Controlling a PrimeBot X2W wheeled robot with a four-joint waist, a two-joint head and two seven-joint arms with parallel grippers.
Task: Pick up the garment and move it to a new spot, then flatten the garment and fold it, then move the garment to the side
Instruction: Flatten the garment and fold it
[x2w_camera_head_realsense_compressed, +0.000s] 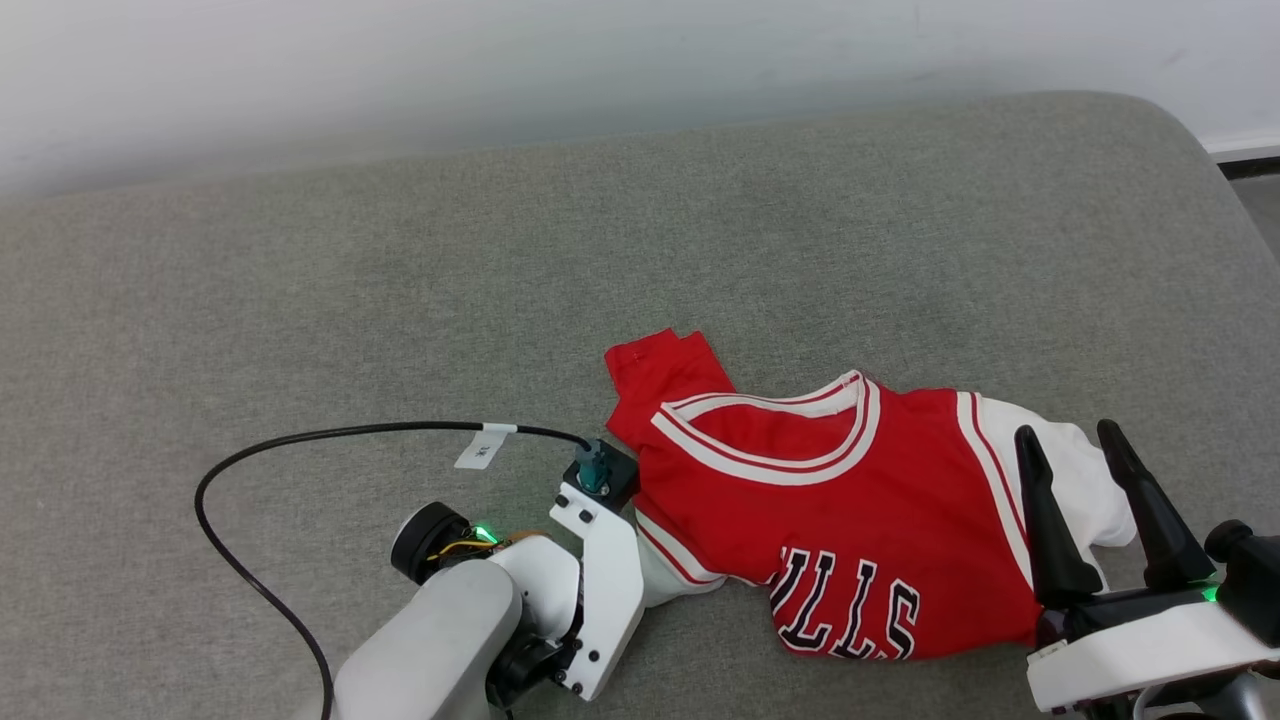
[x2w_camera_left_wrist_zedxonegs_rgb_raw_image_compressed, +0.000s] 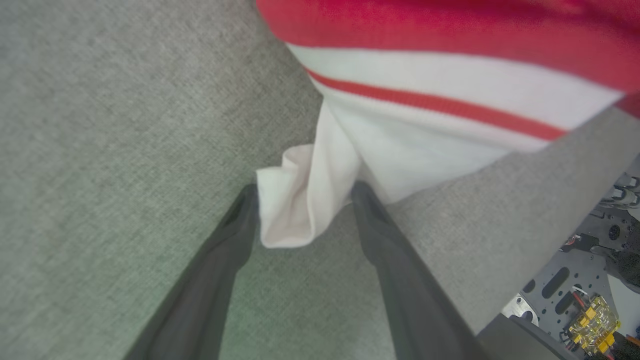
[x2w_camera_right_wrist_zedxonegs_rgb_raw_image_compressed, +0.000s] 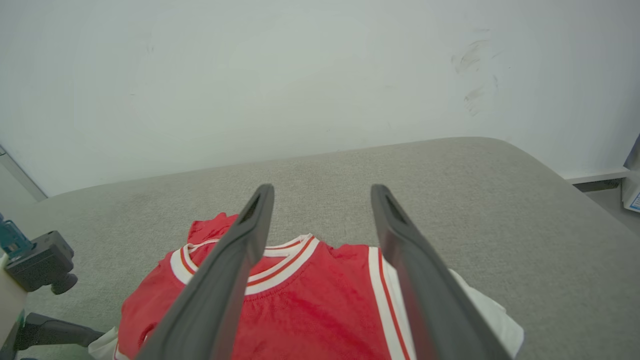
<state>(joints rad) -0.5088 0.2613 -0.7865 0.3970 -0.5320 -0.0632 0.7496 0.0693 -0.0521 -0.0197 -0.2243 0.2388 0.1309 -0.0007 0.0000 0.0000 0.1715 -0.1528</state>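
1. Red and white jersey knit: the garment (x2w_camera_head_realsense_compressed: 830, 500) lies crumpled on the grey cushion (x2w_camera_head_realsense_compressed: 300, 300), toward 5 o'clock from the middle of the head view. Its collar is at its 12 o'clock and the black lettering at its 6 o'clock. It looks light, limp and not fragile. My guess is that it will sag and bunch from any single hold, so a hem, a shoulder or a white side panel seems the best place to pinch. The left arm's wrist meets the cloth at its 8 o'clock edge. The right gripper (x2w_camera_head_realsense_compressed: 1068, 435) stands at the 3 o'clock edge, fingers spread above the white panel and holding nothing.

2. Left wrist view: the left gripper (x2w_camera_left_wrist_zedxonegs_rgb_raw_image_compressed: 305, 190) has its fingers apart, one on each side of a white fold (x2w_camera_left_wrist_zedxonegs_rgb_raw_image_compressed: 290, 215) lying on the cushion. The fold reaches toward 6 o'clock between them, and the striped trim runs across 1 o'clock. Nothing is pinched yet; this doubled edge looks like a fair handhold.

3. Right wrist view: the spread fingers of the right gripper point toward 12 o'clock, and the red chest lies beneath them at 6 o'clock. I cannot tell whether they touch it.
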